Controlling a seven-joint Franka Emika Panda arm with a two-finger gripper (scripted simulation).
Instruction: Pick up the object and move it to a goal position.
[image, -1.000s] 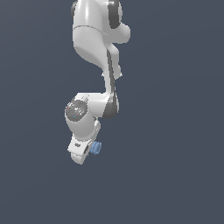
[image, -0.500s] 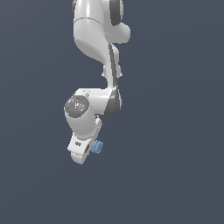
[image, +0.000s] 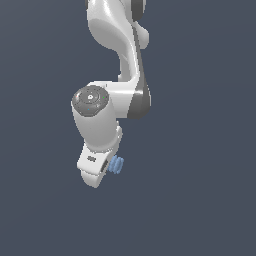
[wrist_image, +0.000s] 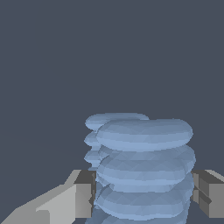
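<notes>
The white robot arm (image: 112, 75) reaches down against a plain dark grey-blue backdrop. Its white gripper (image: 106, 170) has its jaws clamped on the small light-blue ribbed cylinder (image: 116, 165), which sticks out toward the exterior view's right. In the wrist view the cylinder (wrist_image: 142, 170) sits between both grey fingertips (wrist_image: 84, 194), touching them.

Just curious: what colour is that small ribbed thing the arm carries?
Light blue: the small ribbed cylinder shows best in the wrist view.

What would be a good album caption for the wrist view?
Close-up from the wrist: a light-blue ribbed cylinder sits between the gripper's two grey fingers against a plain dark background.
</notes>
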